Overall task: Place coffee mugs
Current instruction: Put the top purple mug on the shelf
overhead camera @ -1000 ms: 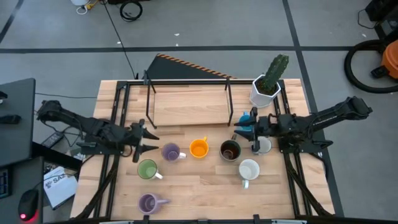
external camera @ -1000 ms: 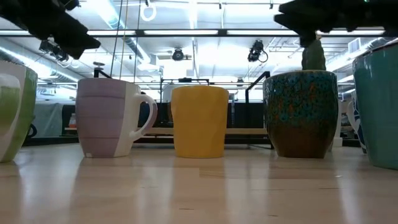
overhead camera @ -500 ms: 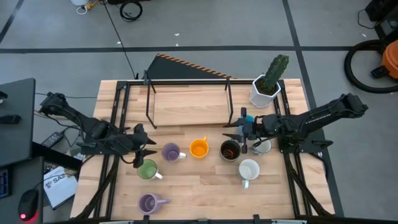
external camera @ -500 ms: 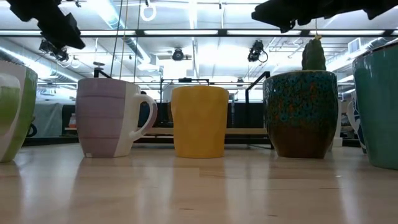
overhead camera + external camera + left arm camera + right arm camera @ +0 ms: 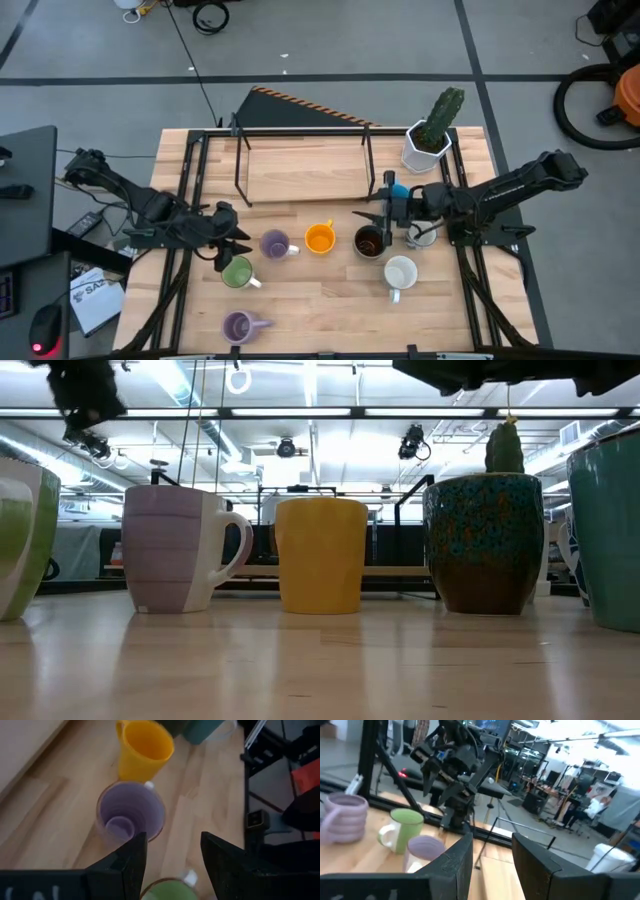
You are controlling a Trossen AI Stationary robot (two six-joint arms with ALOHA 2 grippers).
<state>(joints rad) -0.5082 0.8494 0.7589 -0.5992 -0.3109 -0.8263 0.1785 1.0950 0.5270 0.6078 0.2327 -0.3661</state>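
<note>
The left claw (image 5: 240, 247) hangs half open and empty just above the green mug (image 5: 237, 272), beside the purple mug (image 5: 274, 244). The right claw (image 5: 372, 219) — fingers parted, gripping nothing — hovers by the dark brown mug (image 5: 369, 242) in the row with the orange mug (image 5: 319, 238). A blue mug (image 5: 398, 187) shows behind that claw; a white mug (image 5: 400, 273) and a second purple mug (image 5: 238, 325) sit nearer the surface's (image 5: 310, 300) front edge.

Was lit brightly and evenly from overhead in the high view, with only faint, soft shadows beside the mugs (image 5: 319, 239) on the wooden table (image 5: 320, 300). Faced glaring white ceiling strip lights (image 5: 300, 412) in the low view, silhouetting the arm parts up top and laying a pale sheen across the tabletop. Blurred the fingers (image 5: 127, 865) of the left gripper (image 5: 173, 840) close to the lens.
</note>
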